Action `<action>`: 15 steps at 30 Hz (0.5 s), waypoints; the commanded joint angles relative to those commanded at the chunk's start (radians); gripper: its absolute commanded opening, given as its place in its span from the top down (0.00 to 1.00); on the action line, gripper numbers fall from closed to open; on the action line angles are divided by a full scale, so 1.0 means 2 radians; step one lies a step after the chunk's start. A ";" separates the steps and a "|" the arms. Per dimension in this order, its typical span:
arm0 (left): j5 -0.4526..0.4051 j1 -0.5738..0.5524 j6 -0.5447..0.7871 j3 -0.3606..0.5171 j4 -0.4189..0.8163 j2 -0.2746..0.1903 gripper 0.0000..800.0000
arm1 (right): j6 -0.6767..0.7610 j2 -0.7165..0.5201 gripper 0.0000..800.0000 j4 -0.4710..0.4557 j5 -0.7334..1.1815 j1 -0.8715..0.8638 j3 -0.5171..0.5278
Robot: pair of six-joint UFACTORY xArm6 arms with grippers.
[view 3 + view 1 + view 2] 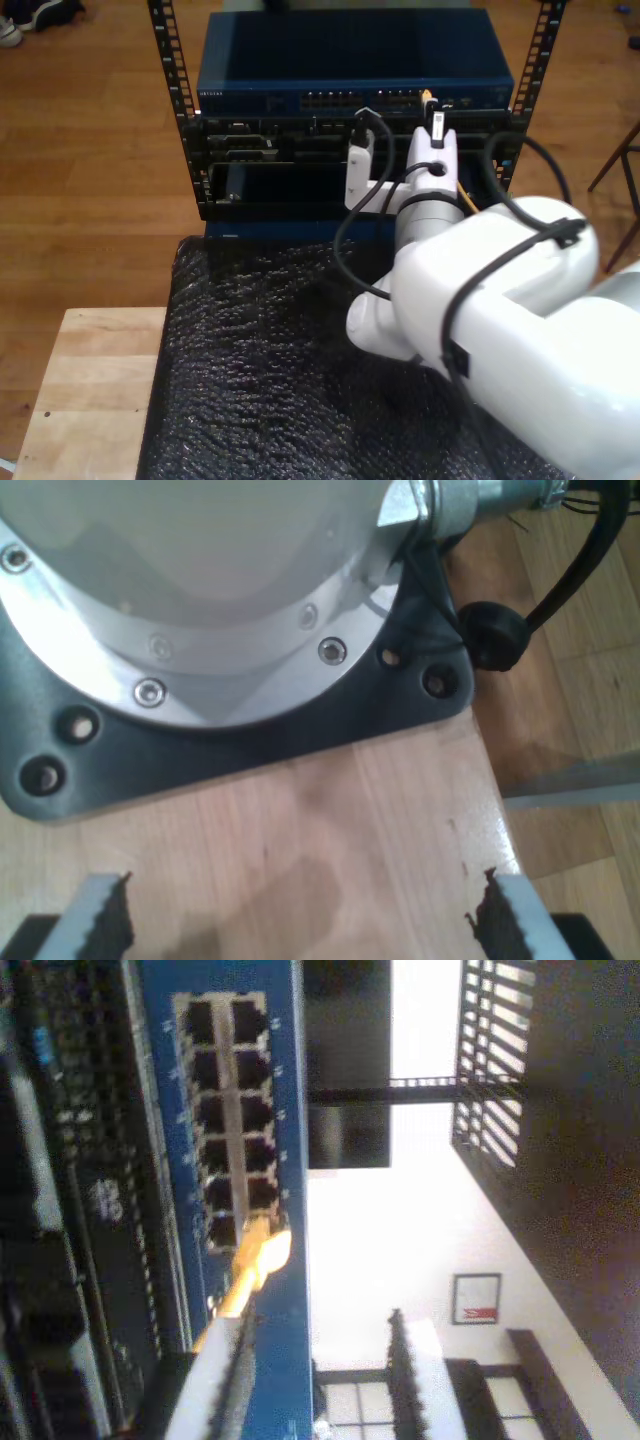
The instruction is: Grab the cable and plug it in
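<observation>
The yellow-orange cable [232,1295] ends in a plug [262,1250] that sits at a lower port of the blue network switch [290,1110]. My second gripper [320,1345] is right behind it, open, with a clear gap between its fingers and the cable lying against one finger [215,1380]. In the exterior view the same gripper [436,125] reaches up to the switch [360,75], the plug [427,97] at the port row and the cable [462,195] trailing down. My first gripper [305,915] hangs open over a wooden table [350,820], nothing between its fingers.
The switch sits in a black rack [180,120] above other equipment. A black bubbled mat [250,350] covers the table in front, with bare wood [90,380] at the exterior view's left. An arm base [200,580] on a black plate [300,730] faces my first gripper.
</observation>
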 joint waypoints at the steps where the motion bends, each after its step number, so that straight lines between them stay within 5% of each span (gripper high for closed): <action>1: 0.000 0.000 0.000 0.000 0.000 0.000 0.00 | -0.001 -0.014 0.52 0.000 0.010 0.000 0.011; 9: 0.000 0.000 0.000 0.000 0.000 0.000 0.00 | -0.012 -0.114 0.50 0.000 0.091 -0.008 0.078; 15: 0.000 0.000 0.000 -0.001 0.000 0.000 0.00 | -0.064 -0.199 0.39 -0.002 0.153 -0.031 0.132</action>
